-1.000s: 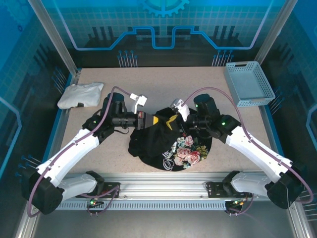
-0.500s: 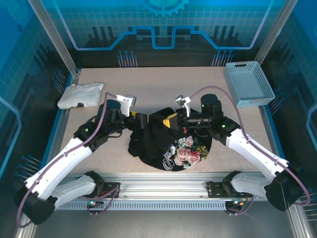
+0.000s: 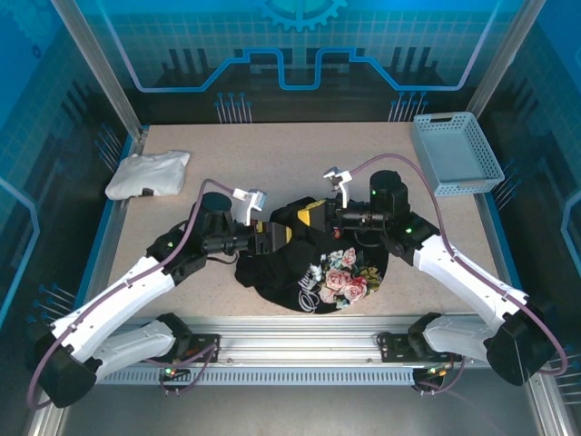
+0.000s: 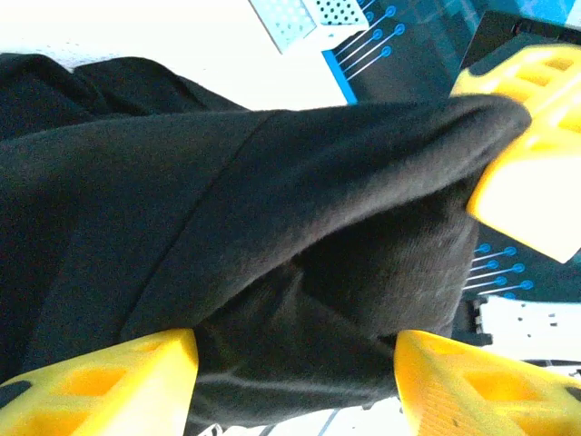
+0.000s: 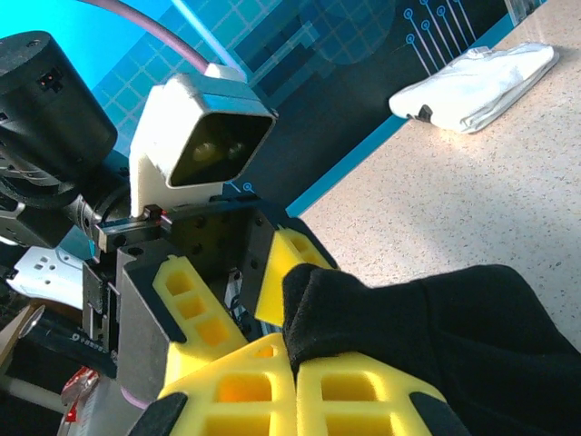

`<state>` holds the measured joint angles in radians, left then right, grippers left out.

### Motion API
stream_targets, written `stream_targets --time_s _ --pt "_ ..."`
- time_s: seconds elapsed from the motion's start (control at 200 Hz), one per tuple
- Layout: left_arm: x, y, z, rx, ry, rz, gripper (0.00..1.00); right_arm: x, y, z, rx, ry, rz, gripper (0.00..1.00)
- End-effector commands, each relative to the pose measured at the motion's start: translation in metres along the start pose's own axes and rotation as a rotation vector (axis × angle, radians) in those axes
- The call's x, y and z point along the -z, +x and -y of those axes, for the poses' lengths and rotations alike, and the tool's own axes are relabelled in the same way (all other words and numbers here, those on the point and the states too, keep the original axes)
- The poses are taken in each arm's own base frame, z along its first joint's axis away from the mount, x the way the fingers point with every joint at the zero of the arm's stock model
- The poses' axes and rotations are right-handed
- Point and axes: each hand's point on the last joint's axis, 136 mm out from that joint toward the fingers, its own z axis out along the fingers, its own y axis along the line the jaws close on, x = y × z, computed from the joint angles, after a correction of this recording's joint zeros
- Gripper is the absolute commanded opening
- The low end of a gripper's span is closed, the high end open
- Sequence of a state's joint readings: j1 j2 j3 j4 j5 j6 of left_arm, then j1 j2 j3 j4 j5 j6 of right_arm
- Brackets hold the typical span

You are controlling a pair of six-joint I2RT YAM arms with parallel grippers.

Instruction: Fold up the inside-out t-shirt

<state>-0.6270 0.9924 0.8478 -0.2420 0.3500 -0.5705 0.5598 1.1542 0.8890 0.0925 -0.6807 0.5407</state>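
We saw the black t-shirt lying bunched in a heap on the table, near the front edge and between the two arms. Its flower print faced up on the right side of the heap. The right gripper was at the heap's far edge, its jaws clenched on a fold of the black cloth. In the right wrist view its two yellow fingers were pressed together, with the cloth's edge coming out from between them. The left gripper was just beside it and faced it. Its jaws stood apart, released. In the left wrist view a raised ridge of cloth ran loosely between its fingers up to the right gripper's pinch. A folded white garment lay at the far left corner, well apart from the shirt, and a pale blue basket sat at the far right corner.
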Motion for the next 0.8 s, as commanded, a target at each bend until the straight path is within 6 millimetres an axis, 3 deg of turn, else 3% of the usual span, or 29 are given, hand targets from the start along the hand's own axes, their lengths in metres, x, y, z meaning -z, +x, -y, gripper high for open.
stream_targets --time_s 0.0,0.09,0.18,0.29,0.4,0.49,0.615,0.795 --pt "-0.006 -0.003 0.012 0.027 0.077 0.001 0.58 0.005 -0.014 -0.006 0.037 -0.014 0.053 0.0" --pt "-0.011 -0.003 0.007 0.015 0.073 0.0 0.4 0.008 -0.014 -0.006 0.028 -0.012 0.052 0.0" --pt "-0.01 -0.003 -0.006 -0.025 0.027 0.025 0.14 0.016 -0.021 -0.005 0.006 -0.002 0.068 0.0" --pt "-0.006 0.002 -0.031 -0.082 -0.08 0.057 0.06 0.02 -0.031 -0.01 -0.025 -0.034 0.079 0.0" --pt "-0.006 0.009 -0.044 -0.14 -0.14 0.03 0.07 0.016 -0.034 -0.012 -0.055 -0.063 0.07 0.0" --pt "-0.003 0.008 -0.039 -0.194 -0.13 0.026 0.21 0.014 -0.033 -0.008 -0.076 -0.061 0.064 0.0" --pt "0.011 -0.003 -0.017 -0.301 -0.077 0.102 0.41 0.01 -0.03 -0.002 -0.101 -0.053 0.053 0.0" --pt "0.028 -0.021 0.023 -0.426 0.03 0.228 0.44 0.005 -0.026 0.004 -0.126 -0.045 0.031 0.0"
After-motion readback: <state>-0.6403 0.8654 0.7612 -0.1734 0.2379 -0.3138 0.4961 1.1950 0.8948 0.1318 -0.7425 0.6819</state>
